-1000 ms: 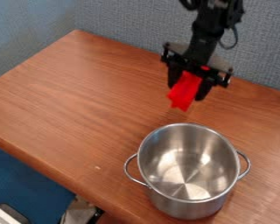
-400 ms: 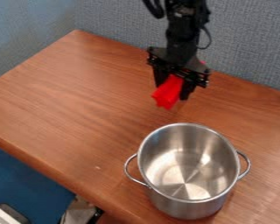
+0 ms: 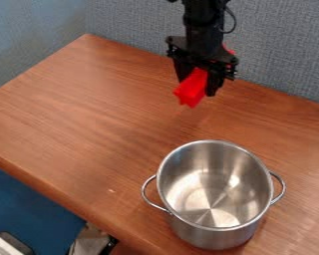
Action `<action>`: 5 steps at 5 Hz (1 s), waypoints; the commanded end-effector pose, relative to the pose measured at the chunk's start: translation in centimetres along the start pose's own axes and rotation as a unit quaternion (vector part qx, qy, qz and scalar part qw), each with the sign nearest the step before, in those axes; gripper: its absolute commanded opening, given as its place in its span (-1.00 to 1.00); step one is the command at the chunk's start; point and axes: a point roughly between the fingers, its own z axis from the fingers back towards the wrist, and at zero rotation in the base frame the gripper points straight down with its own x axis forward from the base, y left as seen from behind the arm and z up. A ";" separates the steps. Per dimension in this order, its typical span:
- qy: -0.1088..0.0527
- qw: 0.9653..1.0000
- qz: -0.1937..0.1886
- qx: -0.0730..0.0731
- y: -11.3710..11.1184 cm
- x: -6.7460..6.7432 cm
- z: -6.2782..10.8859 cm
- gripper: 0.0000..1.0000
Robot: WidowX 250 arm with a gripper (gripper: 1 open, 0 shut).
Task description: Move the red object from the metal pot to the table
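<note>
Change since earlier: the gripper (image 3: 195,82) and the red block (image 3: 191,89) now sit further toward 11 o'clock from the pot than a second ago, when they hung over bare counter nearer the pot's far rim; the pot has not shifted.
Gripper: it points down from the black arm, its jaws closed narrowly on the upper part of the red block, which hangs tilted below them.
Red block: clear of the pot, over bare counter (image 3: 83,110), well apart from the pot's rim; whether its lower end touches the wood I cannot tell, though it seems to hang just above it.
Metal pot: the stainless-steel pot (image 3: 215,189) stands upright at 5 o'clock in the view, near the counter's front edge, and is empty inside.
Step in hand: carrying the block out to a resting place; the lift out of the pot looks done, the set-down is not yet done.
Doing it well: lower straight down until the block's lower end meets the wood before opening the jaws. Because the block hangs tilted, it will probably tip onto a long face when let go, so choose a spot with room on all sides, away from the pot and the counter's back edge. Open the jaws slowly, then rise straight up.
</note>
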 end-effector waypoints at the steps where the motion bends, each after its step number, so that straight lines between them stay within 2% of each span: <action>1: -0.033 0.999 0.021 -0.003 -3.2 1.3 1.6 -1.00; 2: -0.032 0.999 0.031 -0.002 -8.0 1.8 0.7 -1.00; 3: -0.039 0.999 0.021 -0.005 -10.3 3.3 -0.2 -1.00; 4: -0.053 0.998 0.025 -0.011 -9.5 3.7 0.8 -1.00; 5: -0.046 0.998 0.034 -0.020 -8.6 2.8 1.1 -1.00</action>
